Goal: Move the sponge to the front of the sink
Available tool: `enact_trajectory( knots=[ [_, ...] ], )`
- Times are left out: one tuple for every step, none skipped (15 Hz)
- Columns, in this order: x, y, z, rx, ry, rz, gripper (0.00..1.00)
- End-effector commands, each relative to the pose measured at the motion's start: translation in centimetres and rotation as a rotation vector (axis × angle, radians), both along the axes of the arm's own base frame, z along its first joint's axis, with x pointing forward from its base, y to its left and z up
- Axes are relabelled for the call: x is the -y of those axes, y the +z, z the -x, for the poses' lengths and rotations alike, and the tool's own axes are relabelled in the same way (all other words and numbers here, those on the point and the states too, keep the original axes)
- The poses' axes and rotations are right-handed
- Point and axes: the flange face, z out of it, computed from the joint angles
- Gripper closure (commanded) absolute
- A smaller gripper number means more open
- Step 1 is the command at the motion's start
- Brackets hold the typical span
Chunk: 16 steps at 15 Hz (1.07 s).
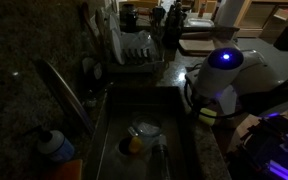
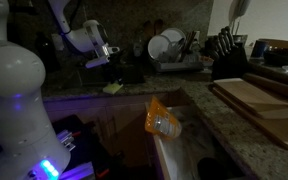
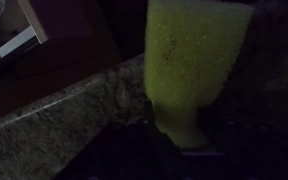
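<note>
The sponge (image 3: 194, 60) is a pale-yellow block that fills the middle of the wrist view and narrows sharply at its lower end, where it looks pinched. My gripper (image 3: 184, 142) is dark and hard to make out, and is opening at that narrow end. In both exterior views the sponge (image 2: 112, 87) (image 1: 206, 114) sits low at the granite counter's edge, beside the sink (image 1: 119, 115), under my wrist (image 2: 97, 55). I cannot tell whether it touches the counter.
A curved faucet (image 1: 69, 95) stands at the sink's side. A round dish (image 1: 146, 128) and a yellow-orange object (image 1: 134, 146) lie in the basin. A dish rack (image 1: 139, 50) stands behind, and a dark-capped bottle (image 1: 54, 145) stands nearby. An orange bottle (image 2: 162, 122) and a cutting board (image 2: 259, 100) are close by.
</note>
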Motion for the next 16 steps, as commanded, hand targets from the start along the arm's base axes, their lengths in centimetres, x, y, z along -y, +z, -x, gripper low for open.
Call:
enact_trajectory(
  knots=[
    [2.0,-0.5,-1.7,-0.033,-0.083,-0.028,0.19],
    [2.6,-0.4,-2.1,-0.043,-0.111,-0.04,0.11],
    [3.2,-0.3,-2.4,-0.049,-0.138,-0.055,0.05],
    [3.7,-0.1,-2.7,-0.059,-0.169,-0.073,0.0],
    [4.2,0.1,-3.1,-0.061,-0.195,-0.093,0.0],
    [4.4,0.5,-3.3,-0.067,-0.217,-0.114,0.0],
    [4.7,0.9,-3.6,-0.066,-0.237,-0.132,0.0],
    [4.8,1.2,-3.9,-0.072,-0.259,-0.153,0.0],
    [4.9,1.3,-4.1,-0.074,-0.277,-0.168,0.0],
    [4.9,1.4,-4.3,-0.085,-0.298,-0.185,0.0],
    [4.9,1.6,-4.4,-0.097,-0.316,-0.204,0.0],
    [4.8,2.0,-4.5,-0.109,-0.339,-0.223,0.0],
    [4.7,2.7,-4.5,-0.119,-0.366,-0.231,0.0],
    [4.5,3.6,-4.4,-0.125,-0.404,-0.218,0.0],
    [4.7,4.6,-4.2,-0.105,-0.463,-0.182,0.0],
    [4.8,6.1,-3.8,-0.056,-0.504,-0.153,0.0]
  ],
)
